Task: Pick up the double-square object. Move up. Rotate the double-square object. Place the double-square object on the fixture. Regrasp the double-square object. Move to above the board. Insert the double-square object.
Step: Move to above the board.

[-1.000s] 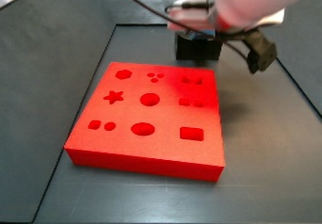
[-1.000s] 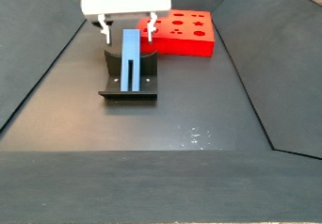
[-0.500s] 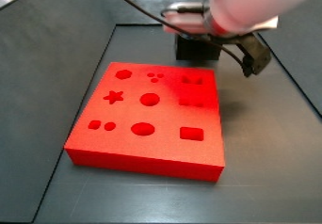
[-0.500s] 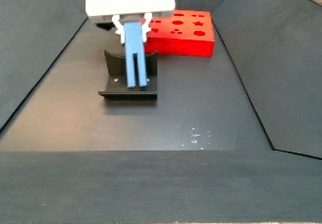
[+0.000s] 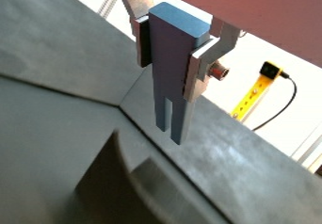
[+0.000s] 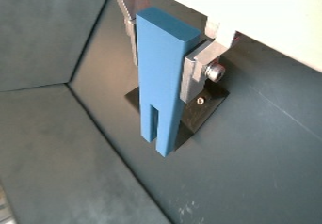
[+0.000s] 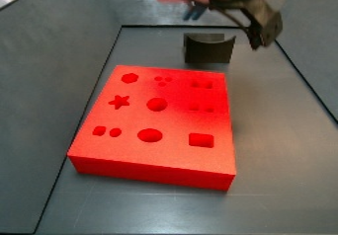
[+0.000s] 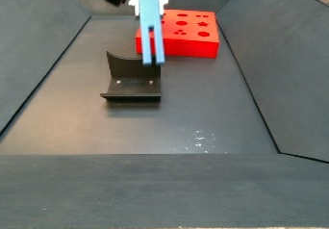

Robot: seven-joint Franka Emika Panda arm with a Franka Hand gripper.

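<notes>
With the end effector (image 6: 161,56) clamped on the slim blue slotted double-square object (image 6: 164,82) above the dark notched fixture (image 8: 130,79), we should keep it upright and travel level toward the flat red board (image 8: 189,33) at the bench's far edge.

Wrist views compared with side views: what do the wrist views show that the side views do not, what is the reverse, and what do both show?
Only the wrist views show a yellow strip beyond the table. Only the side views show the large flat red board with its shape cutouts. Both show the flat silver fingers of the gripper, shut on the slim blue-grey double-square object held upright, and the dark L-shaped fixture.
</notes>
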